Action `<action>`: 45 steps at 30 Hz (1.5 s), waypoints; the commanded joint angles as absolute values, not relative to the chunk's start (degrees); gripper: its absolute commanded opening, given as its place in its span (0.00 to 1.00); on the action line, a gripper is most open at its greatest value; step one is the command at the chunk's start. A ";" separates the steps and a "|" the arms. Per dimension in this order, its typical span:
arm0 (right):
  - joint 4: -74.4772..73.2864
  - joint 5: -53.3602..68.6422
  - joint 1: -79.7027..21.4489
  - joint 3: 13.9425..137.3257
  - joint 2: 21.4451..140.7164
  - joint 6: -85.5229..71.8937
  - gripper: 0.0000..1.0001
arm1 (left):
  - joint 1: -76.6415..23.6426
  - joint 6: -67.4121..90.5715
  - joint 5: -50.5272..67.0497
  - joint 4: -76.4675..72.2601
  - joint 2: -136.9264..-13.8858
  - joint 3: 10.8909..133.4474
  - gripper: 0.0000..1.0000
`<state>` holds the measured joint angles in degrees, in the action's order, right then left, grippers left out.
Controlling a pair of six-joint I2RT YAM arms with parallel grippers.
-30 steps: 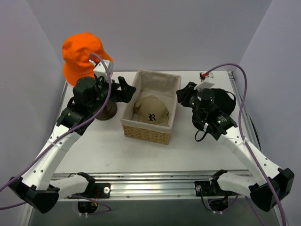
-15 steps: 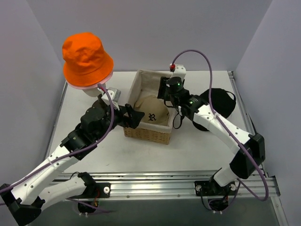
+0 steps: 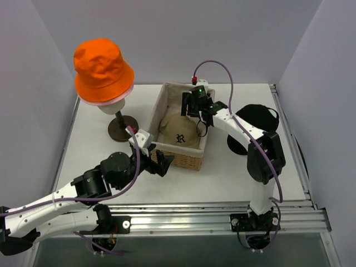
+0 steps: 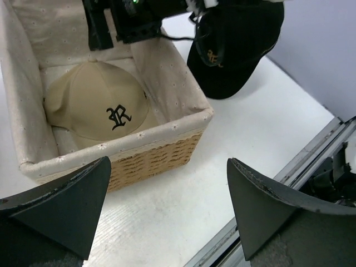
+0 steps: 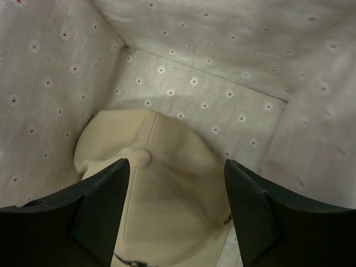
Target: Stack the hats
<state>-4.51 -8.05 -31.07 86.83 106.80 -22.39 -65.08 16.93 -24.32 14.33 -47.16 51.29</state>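
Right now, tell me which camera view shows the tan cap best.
The left wrist view: the tan cap lies in the basket with its crown and dark R plain and nothing in front. The top external view shows it small. The right wrist view crops it, cutting off most of the R.

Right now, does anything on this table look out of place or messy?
Nothing looks spilled or damaged. The hats are just scattered: the black cap lies alone on the table right of the basket, the tan cap sits inside it, and the orange bucket hat is up on the stand at back left.
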 commanded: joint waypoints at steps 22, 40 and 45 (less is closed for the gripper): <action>-10.37 -0.96 -29.80 101.42 128.22 -17.05 0.50 | -66.80 10.90 -25.48 -3.43 -31.21 38.06 0.94; -3.09 7.56 -29.27 93.37 103.37 -17.05 0.00 | -66.80 11.25 -29.36 -5.98 -24.52 34.54 0.96; -0.79 10.55 -29.18 87.90 97.92 -17.84 0.00 | -66.80 11.42 -28.56 -6.15 -25.49 34.89 0.97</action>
